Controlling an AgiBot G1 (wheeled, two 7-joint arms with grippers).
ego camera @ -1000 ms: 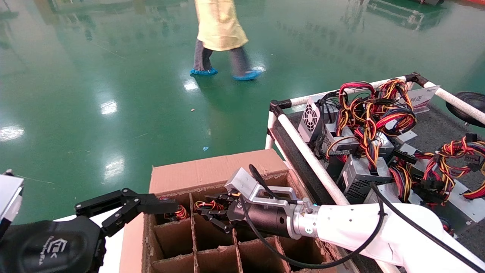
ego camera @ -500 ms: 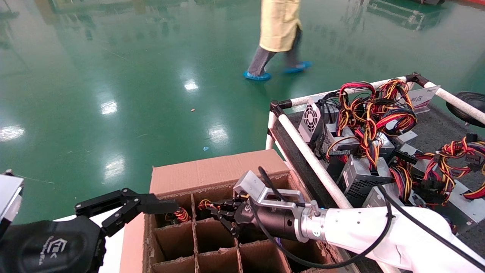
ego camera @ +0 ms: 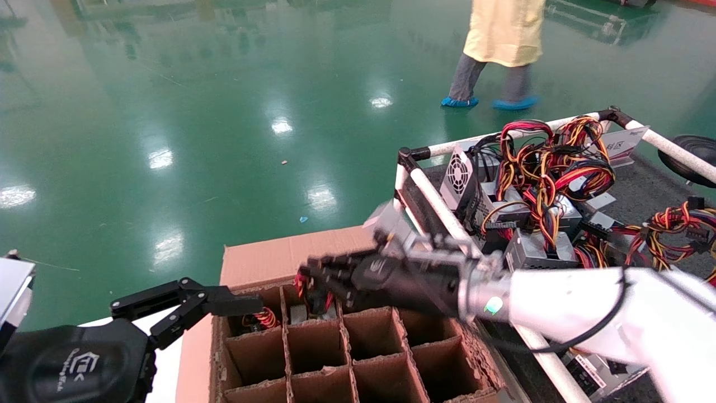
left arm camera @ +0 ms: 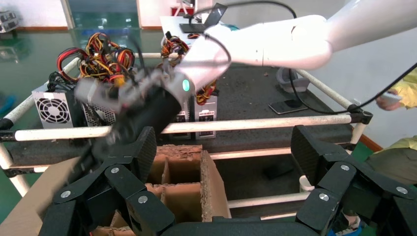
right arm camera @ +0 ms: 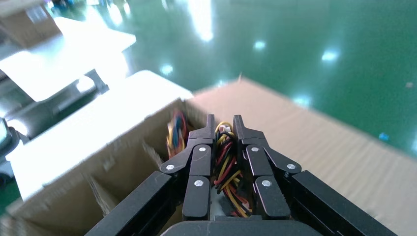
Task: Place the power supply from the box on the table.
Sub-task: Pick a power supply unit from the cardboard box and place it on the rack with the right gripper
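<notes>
The power supply is sitting partly out of a back-row cell of the box, its silver case showing just below a bundle of red, yellow and black wires. The right gripper is reaching over that cell, and its jaws are closing tight on the wire bundle, as the right wrist view shows. In the neighbouring back cell, toward the robot's left, the wires of a second unit are showing. The other visible cells are showing only bare cardboard. The left gripper is hanging at the box's left edge with its jaws spread wide, gripping nothing. To the right, the counter with white rails is carrying a heap of power supplies, too tangled to count. One person in a yellow coat is walking on the green floor.
</notes>
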